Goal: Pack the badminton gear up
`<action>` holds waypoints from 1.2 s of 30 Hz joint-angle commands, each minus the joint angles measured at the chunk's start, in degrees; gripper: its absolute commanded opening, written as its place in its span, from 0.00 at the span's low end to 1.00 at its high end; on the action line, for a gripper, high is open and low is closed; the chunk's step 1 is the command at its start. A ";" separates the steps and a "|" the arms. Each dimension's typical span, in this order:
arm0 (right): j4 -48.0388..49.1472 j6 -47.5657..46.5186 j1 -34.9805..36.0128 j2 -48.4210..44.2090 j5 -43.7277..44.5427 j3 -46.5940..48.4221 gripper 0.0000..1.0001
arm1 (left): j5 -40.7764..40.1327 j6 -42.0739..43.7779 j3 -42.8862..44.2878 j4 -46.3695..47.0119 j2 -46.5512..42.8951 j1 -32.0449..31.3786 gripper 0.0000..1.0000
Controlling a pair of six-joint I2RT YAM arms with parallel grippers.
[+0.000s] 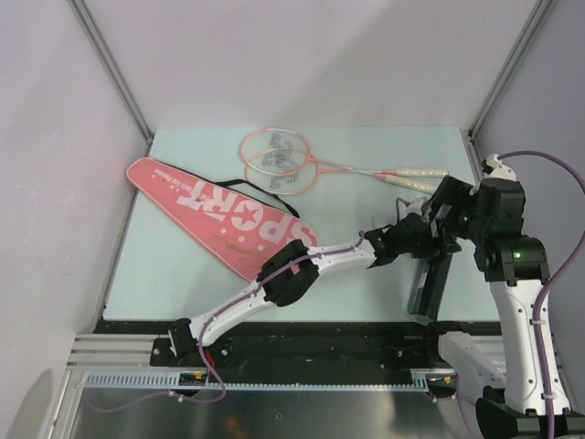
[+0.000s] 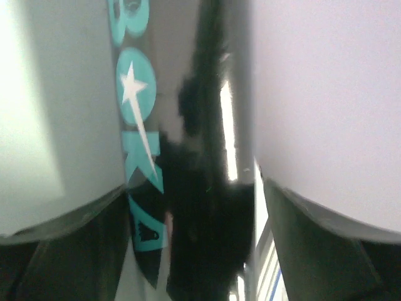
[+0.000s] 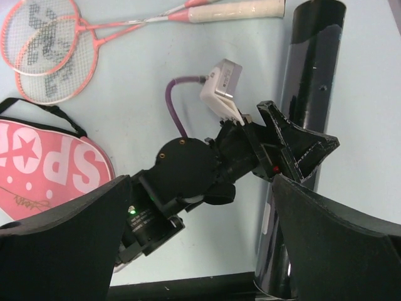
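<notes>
The dark tube [image 1: 432, 285] leans tilted at the right front of the table, its lower end by the front edge. My left gripper [image 1: 422, 240] reaches across and is open around the tube's upper part. In the left wrist view the tube [image 2: 188, 94], with teal lettering, fills the gap of the left gripper [image 2: 194, 251]. My right gripper [image 1: 452, 208] hovers just above, open and empty. Its view shows the right gripper [image 3: 200, 251], the left gripper [image 3: 291, 144] and the tube [image 3: 310, 75]. Two pink rackets [image 1: 285, 160] lie at the back. The pink bag [image 1: 219, 215] lies at the left. No shuttlecocks show.
White walls close in the table at the back and both sides. A black rail [image 1: 302, 334] runs along the front edge. The left arm [image 1: 292, 274] lies diagonally across the front, over the tip of the bag.
</notes>
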 commanded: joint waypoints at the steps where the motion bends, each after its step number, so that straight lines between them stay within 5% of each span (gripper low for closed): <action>1: 2.85 -1.77 0.24 -0.11 0.93 -0.26 1.00 | 1.03 7.01 -0.37 0.69 -6.57 1.70 0.90; 3: 3.38 -1.68 0.24 -0.28 1.19 -0.26 1.00 | 2.26 7.89 -1.78 0.69 -9.02 2.67 1.00; 8: 6.01 -2.38 0.24 1.82 -0.56 -0.26 1.00 | 5.87 12.80 -10.55 0.78 -17.45 4.69 1.00; 15: 15.84 -2.74 0.77 9.45 -9.08 -0.26 1.00 | 4.38 27.73 -44.72 1.65 -52.12 10.13 0.95; 19: 25.32 -2.91 8.04 17.54 -10.33 -0.26 1.00 | 0.00 32.93 -70.17 1.48 -72.98 14.71 0.93; 22: 33.74 -4.05 17.80 27.00 -9.70 -0.26 0.98 | -3.01 35.05 -83.29 -1.41 -90.03 20.15 0.93; 25: 44.37 -6.60 23.70 37.02 -18.65 -0.17 0.92 | -5.03 36.10 -91.14 -8.52 -105.16 27.00 0.94; 30: 50.23 -10.91 26.69 52.69 -34.12 7.61 0.86 | -1.25 33.66 -92.49 -26.27 -117.22 38.96 1.00; 36: 45.58 -15.56 29.95 68.25 -37.74 17.75 0.86 | 1.21 26.90 -91.09 -29.28 -120.66 46.17 1.00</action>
